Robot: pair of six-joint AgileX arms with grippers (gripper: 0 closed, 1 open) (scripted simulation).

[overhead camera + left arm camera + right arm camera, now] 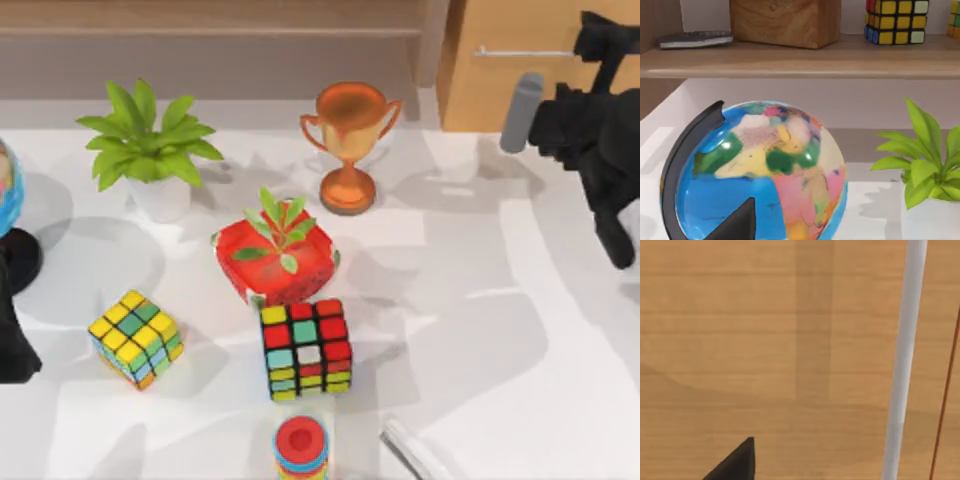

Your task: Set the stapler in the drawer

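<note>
Seen from above: finds the stapler (420,452) lying flat on the white table (480,330) at the bottom edge, right of centre and partly cut off. Puts it just beside a stack of coloured rings (301,445) and well apart from the drawer (500,90). Places the drawer at the top right, closed, with its silver handle (520,51) across the tan front. Shows the right gripper (590,75) raised in front of that drawer, near the handle's right end; cannot tell whether the claw is apart or together. Sets the left arm (12,340) parked at the left edge beside a globe (8,190); cannot tell its claw's state either. Scatters two puzzle cubes (305,348), a red potted sprig (278,255), a trophy (350,145) and a leafy plant (145,145) over the middle.

From the left wrist: faces the globe (760,175) close up, with the plant (925,160) beside it and a wooden shelf (800,60) behind.

From the right wrist: looks straight at the drawer front (765,340), with the handle (905,360) crossing it.
</note>
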